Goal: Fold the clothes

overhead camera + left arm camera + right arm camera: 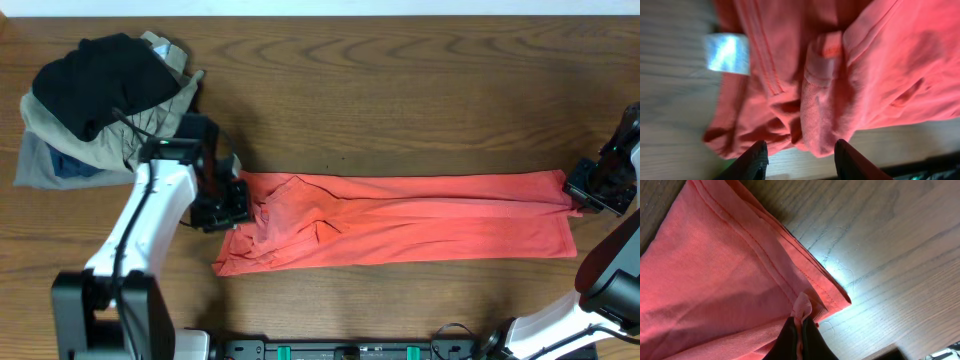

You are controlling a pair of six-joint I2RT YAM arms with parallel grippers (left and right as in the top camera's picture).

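Shirt (400, 215) corner is the only cloth the right gripper (801, 326) has: its fingers are pressed together on a small nip of the hem, right at the tip of the corner, with bare table (400, 80) just beyond. Outward from there the red-orange cloth runs as a long, fairly flat band across the middle of the table, already narrowed lengthwise, to the far end where the left gripper (802, 160) sits. That gripper has its fingers apart, holding nothing. Just ahead of its tips the neck end lies bunched in thick rolls, with the white tag (729, 52) sticking out beside it.

The task looks partway done; I judge the next job to be bringing one end over the other.

What could go wrong:
- The right-hand hold is thin. A firm pull or a quick lift could slide the hem out, and that end would drop crooked.
- The left end is rumpled. If the gripper closes there as things lie, it may catch several layers or only one roll, so creases get folded in.
- The pile of other clothes (90, 100) lies near the left arm, well apart from the shirt; a wide swing could drag it.
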